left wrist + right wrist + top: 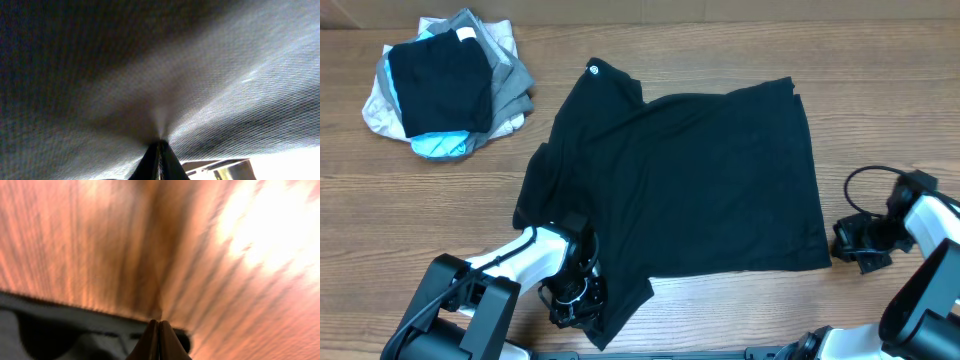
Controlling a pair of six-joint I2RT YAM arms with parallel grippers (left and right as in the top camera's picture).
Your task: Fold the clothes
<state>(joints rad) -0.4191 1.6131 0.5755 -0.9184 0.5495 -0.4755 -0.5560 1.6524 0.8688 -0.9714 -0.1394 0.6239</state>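
Across mid-frame, the black soft fabric shirt (pixel 700 180) lies spread on the wooden bench (pixel 720 320). At lower left the left claw (pixel 159 149) is shut and empty over its edge; the right claw (pixel 159 327), pressed together and empty, sits beside its right edge. Recommend lifting evenly, without dragging.

The table (pixel 740 310) is brown wood with long dark lines running across it. A small pile of clothes (pixel 445 90) in black, grey, white and light blue sits near its far left corner. A bright patch of light (pixel 270 230) shines on the wood.
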